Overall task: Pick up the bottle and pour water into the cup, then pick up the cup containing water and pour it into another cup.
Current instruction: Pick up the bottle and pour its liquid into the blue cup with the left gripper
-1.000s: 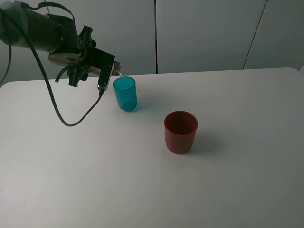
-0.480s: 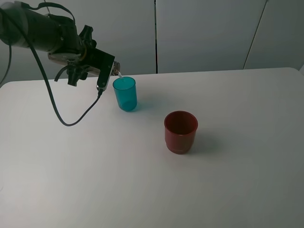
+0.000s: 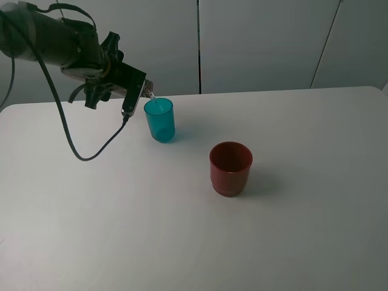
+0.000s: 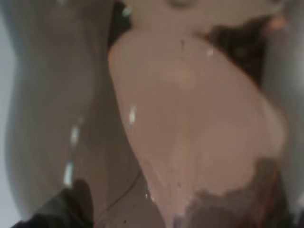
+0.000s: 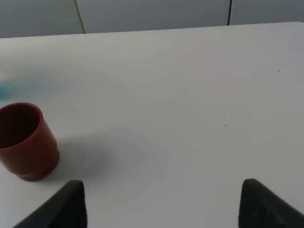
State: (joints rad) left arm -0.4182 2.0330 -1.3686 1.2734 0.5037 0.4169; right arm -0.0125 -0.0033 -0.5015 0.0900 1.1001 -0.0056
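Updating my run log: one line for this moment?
left gripper: shut on bottle, pouring into teal cup | right gripper: open | red cup: upright, apart

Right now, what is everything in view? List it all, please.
bottle: one, smoky grey-brown, tilted in the left pincer, neck above the teal cup
teal cup: one, translucent teal, upright on the table
red cup: one, dark red, upright, mid-table, apart from the teal cup
table: one, white
cable: one, black, looping down beside the teal cup
left pincer: one, black, shut on the bottle
right pincer: one, black, open, over the table
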